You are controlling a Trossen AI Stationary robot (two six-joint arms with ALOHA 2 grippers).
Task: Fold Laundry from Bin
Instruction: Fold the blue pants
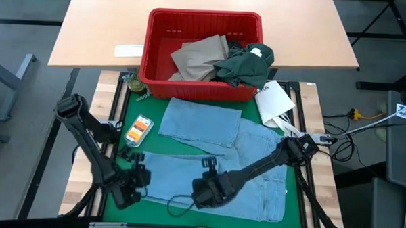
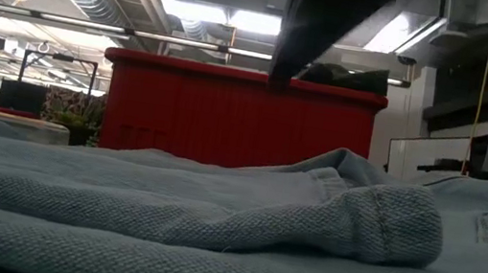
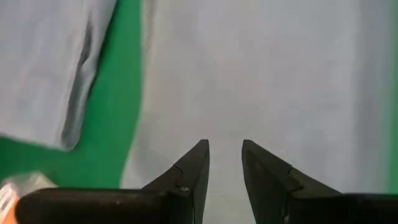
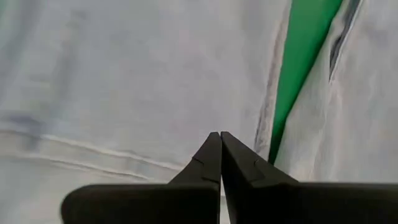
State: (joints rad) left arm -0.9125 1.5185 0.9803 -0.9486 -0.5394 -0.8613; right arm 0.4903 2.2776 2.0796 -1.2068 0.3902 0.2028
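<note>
High view: light blue garment (image 1: pixel 208 161) spread flat on green mat (image 1: pixel 161 104) of counter (image 1: pixel 84 28), long axis running across between arms; near edge in view. Red bin (image 1: pixel 156 51) behind it holds tan trousers (image 1: pixel 198 56) and dark green garment (image 1: pixel 245 65), partly buried. Right end effector (image 4: pixel 220 138) closed, tips over cloth. Left end effector (image 3: pixel 225 149) narrowly parted, nothing visibly gripped.

1 camera is looking straight down; 1 is looking level across the light blue cloth (image 2: pixel 209 238) toward the red bin (image 1: pixel 204 53); 2 wrist cameras are hovering close over that cloth.
</note>
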